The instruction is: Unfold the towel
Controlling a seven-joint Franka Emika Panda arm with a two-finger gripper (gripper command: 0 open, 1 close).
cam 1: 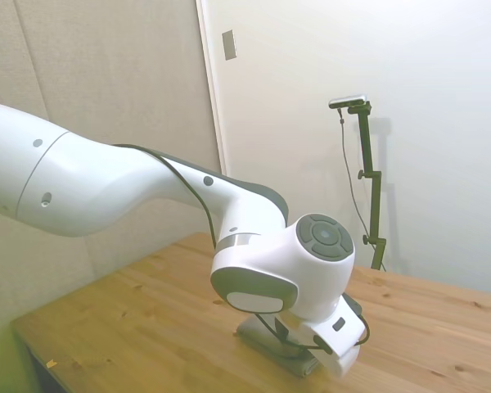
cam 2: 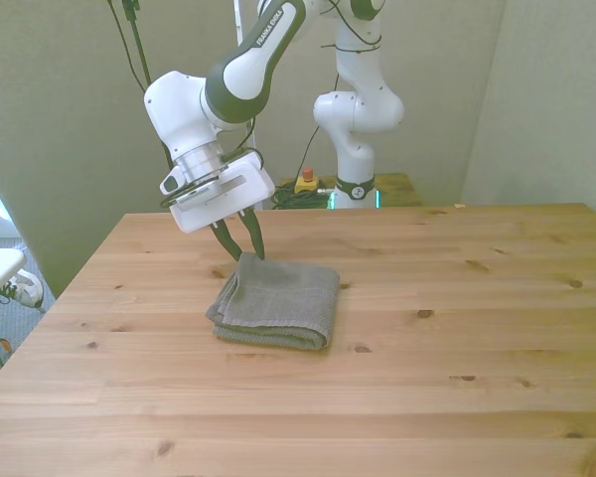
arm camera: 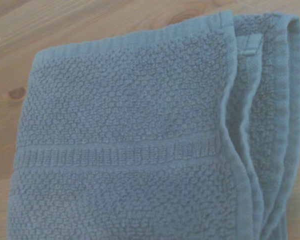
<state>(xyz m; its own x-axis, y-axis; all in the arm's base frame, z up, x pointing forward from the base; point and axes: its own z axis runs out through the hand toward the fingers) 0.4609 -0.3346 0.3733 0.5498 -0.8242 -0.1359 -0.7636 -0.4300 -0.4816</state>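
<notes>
One grey towel (cam 2: 276, 302), folded in several layers, lying left of centre in the front view on the wooden surface (cam 2: 457, 348). One tool (cam 2: 243, 238) at its far upper-left corner, two dark fingers slightly spread, tips just touching the cloth edge.
</notes>
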